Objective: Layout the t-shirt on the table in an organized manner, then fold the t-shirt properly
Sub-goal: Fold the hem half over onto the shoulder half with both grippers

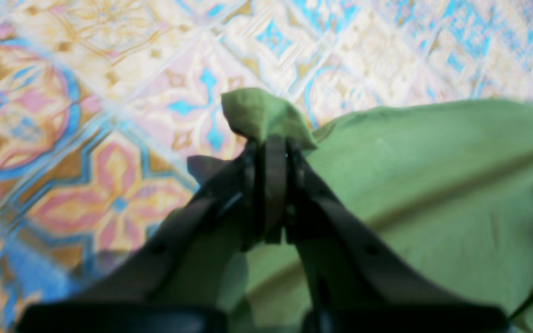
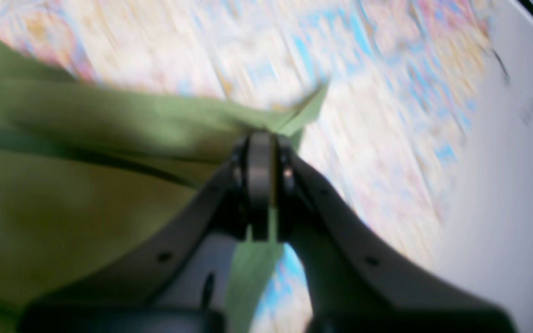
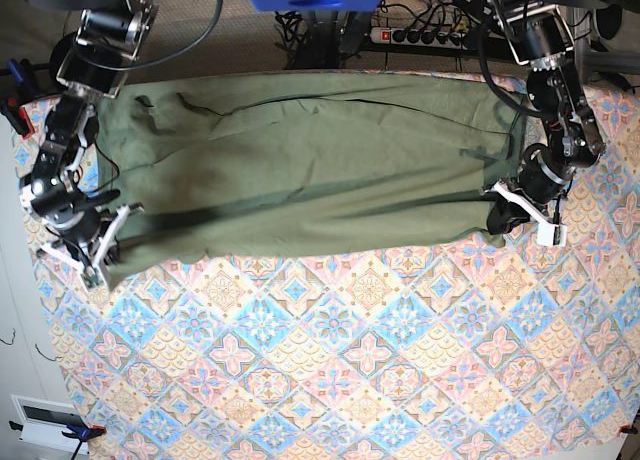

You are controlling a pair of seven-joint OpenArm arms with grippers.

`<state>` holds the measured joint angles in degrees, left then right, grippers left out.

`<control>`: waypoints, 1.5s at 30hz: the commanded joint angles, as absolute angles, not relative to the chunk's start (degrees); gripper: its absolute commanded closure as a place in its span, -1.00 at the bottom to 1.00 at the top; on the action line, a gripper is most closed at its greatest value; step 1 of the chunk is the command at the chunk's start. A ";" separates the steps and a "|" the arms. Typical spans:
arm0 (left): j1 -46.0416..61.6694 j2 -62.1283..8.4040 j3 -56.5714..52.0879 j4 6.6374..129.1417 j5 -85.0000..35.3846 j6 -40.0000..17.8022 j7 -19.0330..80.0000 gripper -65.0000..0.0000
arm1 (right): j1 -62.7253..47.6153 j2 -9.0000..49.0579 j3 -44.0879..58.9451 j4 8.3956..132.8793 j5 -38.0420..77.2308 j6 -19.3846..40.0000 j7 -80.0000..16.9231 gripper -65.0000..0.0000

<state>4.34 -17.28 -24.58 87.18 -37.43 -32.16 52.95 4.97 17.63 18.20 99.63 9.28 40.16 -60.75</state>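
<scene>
We see the left hand [image 1: 271,143] pinching a t-shirt [image 3: 300,175] corner, the right hand [image 2: 262,138] pinching the opposite corner; shirt stretched wide between them along the far side of the patterned table [image 3: 360,370].

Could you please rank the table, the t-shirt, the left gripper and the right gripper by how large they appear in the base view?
1. The table, filling most of the view.
2. The t-shirt, spread across its upper part.
3. The left gripper and right gripper, both shut on the t-shirt, look about alike; I would not rank them.
</scene>
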 commanded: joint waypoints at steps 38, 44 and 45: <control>24.57 -23.43 -35.74 96.75 -48.92 -32.48 57.80 1.00 | -21.93 18.68 31.60 111.43 26.07 40.00 -63.16 0.96; 24.48 -23.43 -35.82 96.84 -45.41 -32.48 60.44 0.66 | -21.93 20.53 25.89 111.43 25.98 40.00 -63.16 0.42; 24.48 -23.34 -35.82 96.84 -45.14 -32.48 60.53 0.57 | -21.93 20.53 25.89 111.52 25.98 40.00 -63.16 0.33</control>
<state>24.62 -22.37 -35.27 96.03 -44.21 -32.21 61.34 -22.06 19.57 25.39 110.63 25.76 40.25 -63.96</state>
